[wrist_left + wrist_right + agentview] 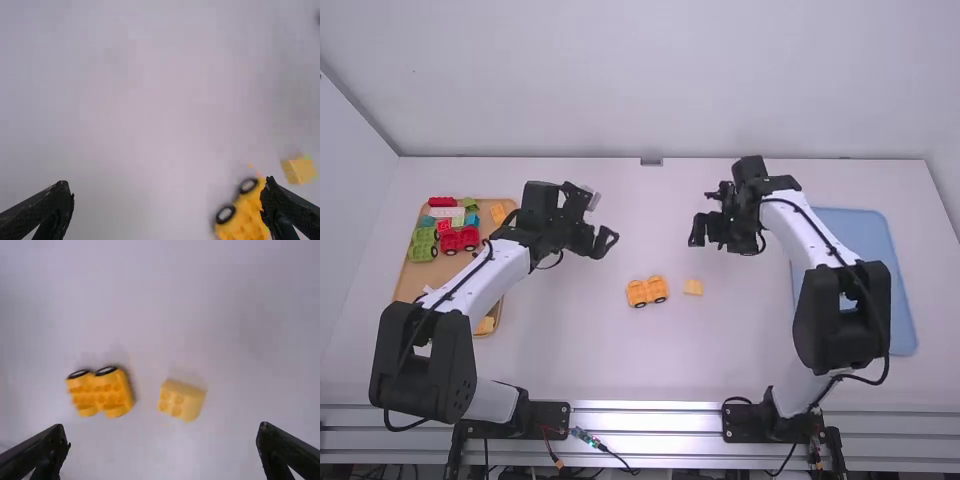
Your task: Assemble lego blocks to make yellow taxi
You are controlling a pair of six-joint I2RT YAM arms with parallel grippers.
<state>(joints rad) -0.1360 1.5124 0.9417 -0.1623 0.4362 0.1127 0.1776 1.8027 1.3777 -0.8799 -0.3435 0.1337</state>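
The orange-yellow wheeled base (647, 291) lay on the white table (570, 350), around its middle, well in from the near and far edges. Just beside it, on the right arm's side, sat the pale yellow brick (693, 287), apart from the base, with a narrow strip of tabletop between. In the right wrist view, studs showed on both pieces, and black tires along one side of the base.

The left gripper (596, 240) hung farther from the camera than the base and somewhat to its left, its fingers spread with nothing between them. The right gripper (708, 230) hung beyond the brick, likewise spread and holding nothing. A broad stretch of tabletop separated the two claws, and more ran from the pieces to the metal rail (645, 410) along the near edge.

By the table's left edge lay the tan tray (430, 275), partly under the left arm. Toward its far end were the green wheeled base (423, 244), the red wheeled base (459, 237), a long red brick (442, 201), a pale pink brick (447, 212) and an orange block (499, 213); a yellow block (486, 323) lay at its near end. The blue tray (865, 235) lay near the right edge, partly hidden by the right arm.
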